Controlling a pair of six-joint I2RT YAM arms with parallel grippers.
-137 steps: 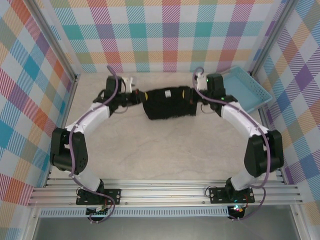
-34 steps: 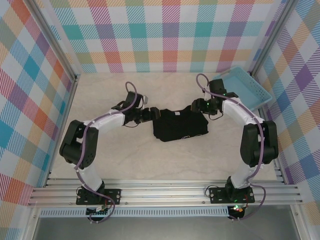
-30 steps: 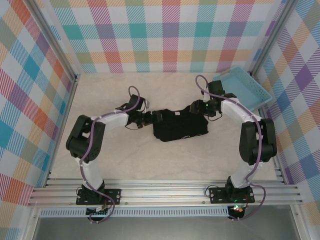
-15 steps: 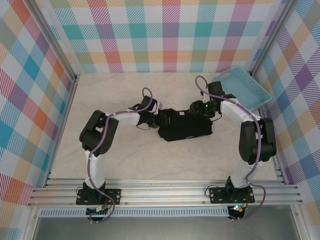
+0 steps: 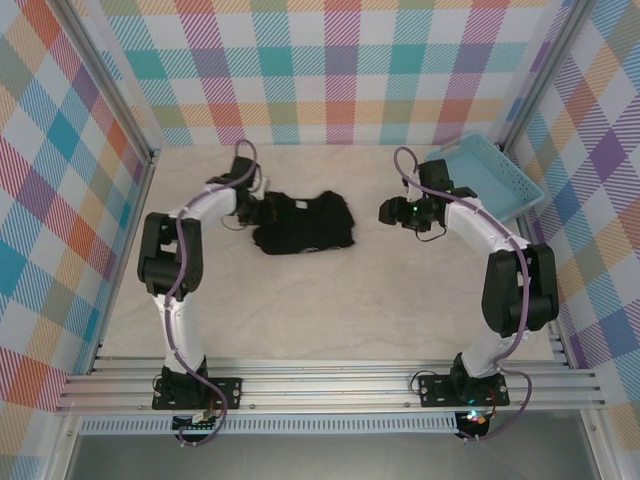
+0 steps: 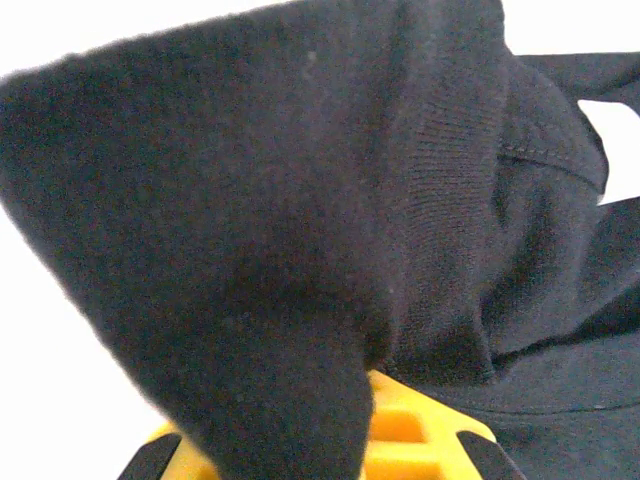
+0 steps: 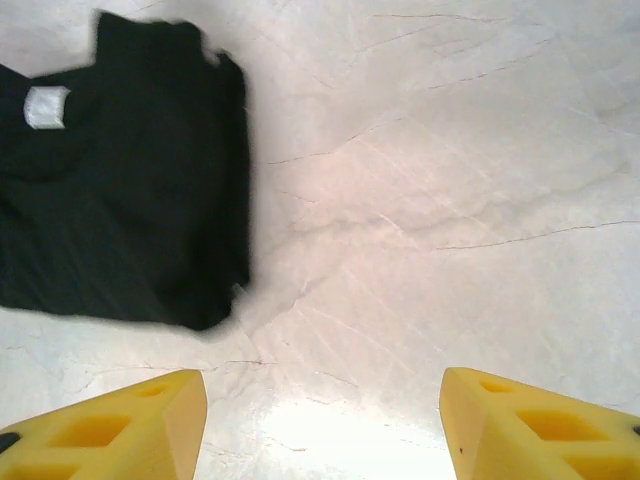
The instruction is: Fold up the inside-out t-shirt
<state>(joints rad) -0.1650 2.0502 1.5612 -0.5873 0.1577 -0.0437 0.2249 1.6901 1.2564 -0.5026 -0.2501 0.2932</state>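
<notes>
Just left of centre on table (image 5: pixel 350 310): left gripper (image 5: pixel 262 211) clenched on inside-out t-shirt (image 5: pixel 308 224); right gripper (image 5: pixel 386 211) released, empty, apart from it.

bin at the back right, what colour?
Light blue: the bin shows best in the top external view.

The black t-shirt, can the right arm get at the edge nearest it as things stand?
Probably yes. The right gripper stands open over bare table beside the t-shirt, with nothing between them. The left gripper is clamped on the shirt's opposite side, out of that path.
</notes>
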